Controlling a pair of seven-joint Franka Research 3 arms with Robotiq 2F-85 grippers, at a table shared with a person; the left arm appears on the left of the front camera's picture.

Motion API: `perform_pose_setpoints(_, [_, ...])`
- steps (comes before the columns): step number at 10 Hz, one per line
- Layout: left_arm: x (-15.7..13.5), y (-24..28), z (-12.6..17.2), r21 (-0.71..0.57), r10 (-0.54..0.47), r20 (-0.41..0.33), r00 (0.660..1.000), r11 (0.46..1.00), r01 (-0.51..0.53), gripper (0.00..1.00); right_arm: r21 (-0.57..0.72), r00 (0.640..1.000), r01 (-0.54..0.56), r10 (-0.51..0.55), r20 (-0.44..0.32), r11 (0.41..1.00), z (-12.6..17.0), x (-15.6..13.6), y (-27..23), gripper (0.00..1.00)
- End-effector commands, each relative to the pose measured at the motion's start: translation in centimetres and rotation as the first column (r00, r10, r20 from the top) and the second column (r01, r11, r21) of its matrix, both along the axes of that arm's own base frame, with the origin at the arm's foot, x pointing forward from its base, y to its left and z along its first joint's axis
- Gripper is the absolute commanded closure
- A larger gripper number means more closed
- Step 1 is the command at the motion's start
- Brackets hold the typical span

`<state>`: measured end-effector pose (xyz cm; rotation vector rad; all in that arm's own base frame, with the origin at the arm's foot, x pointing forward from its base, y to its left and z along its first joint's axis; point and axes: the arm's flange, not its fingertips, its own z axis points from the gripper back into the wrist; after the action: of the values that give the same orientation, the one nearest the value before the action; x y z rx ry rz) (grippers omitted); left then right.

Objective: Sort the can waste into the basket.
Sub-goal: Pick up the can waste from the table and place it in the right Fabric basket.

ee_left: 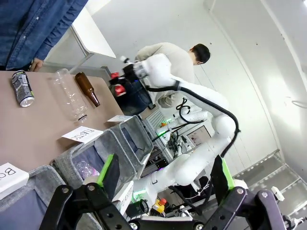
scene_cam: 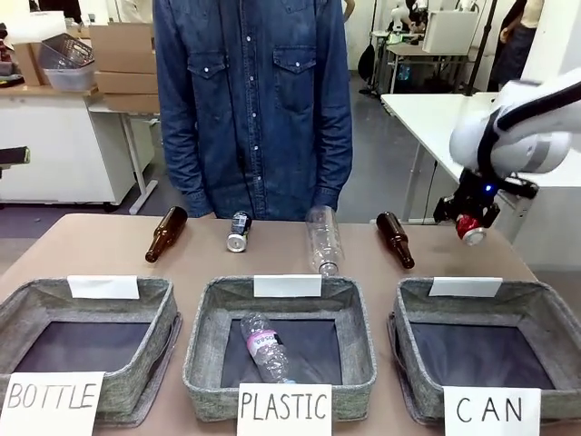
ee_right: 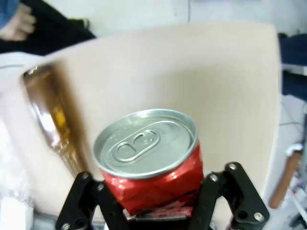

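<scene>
The left gripper (ee_left: 165, 167) is hanging with jaws apart. The dark can (scene_cam: 239, 231) is lying at the table's far edge. The right gripper (scene_cam: 468, 221) is clamping the red can (scene_cam: 472, 231) (crushed, possibly slippery) beyond the CAN basket (scene_cam: 554, 313). It is best carried over the basket floor before release. The right wrist view is giving the dents, the front view the basket.

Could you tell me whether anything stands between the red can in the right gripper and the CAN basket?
Nothing visible does. The right gripper holds the red can in the air beyond the far rim of the CAN basket. The nearest brown bottle lies to the left of that path.
</scene>
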<state>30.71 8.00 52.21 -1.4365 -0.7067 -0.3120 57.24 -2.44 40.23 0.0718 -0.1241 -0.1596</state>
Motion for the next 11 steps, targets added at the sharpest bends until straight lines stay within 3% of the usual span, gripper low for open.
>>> perform_pose_setpoints(1, [0.2, -0.1, 0.2, -0.013, -0.001, 0.026, 1.0, 1.0, 0.002, 0.0, 0.101, 0.991, -0.105, 0.113, -0.075, 0.989, 7.1, -9.6, -0.4, 1.0])
perform_pose_setpoints(2, [0.2, -0.1, 0.2, -0.013, -0.001, 0.026, 1.0, 1.0, 0.002, 0.0, 0.134, 0.971, -0.197, 0.212, -0.111, 0.971, 9.0, -14.9, -0.7, 1.0])
perform_pose_setpoints(3, [0.2, -0.1, 0.2, -0.013, -0.001, 0.026, 1.0, 1.0, 0.002, 0.0, 0.137, 0.949, -0.256, 0.276, -0.152, 0.957, 9.3, -17.7, -0.9, 1.0])
perform_pose_setpoints(5, [0.2, -0.1, 0.2, -0.013, -0.001, 0.026, 1.0, 1.0, 0.002, 0.0, 0.06, 0.896, -0.412, 0.416, -0.157, 0.909, 8.1, -24.4, -0.5, 1.0])
perform_pose_setpoints(7, [0.2, -0.1, 0.2, -0.013, -0.001, 0.026, 1.0, 1.0, 0.002, 0.0, 0.092, 0.864, -0.486, 0.494, -0.101, 0.869, 7.0, -26.4, -0.4, 1.0])
perform_pose_setpoints(11, [0.2, -0.1, 0.2, -0.013, -0.001, 0.026, 1.0, 1.0, 0.002, 0.0, 0.113, 0.841, -0.521, 0.531, -0.103, 0.846, 7.0, -25.8, -0.8, 1.0])
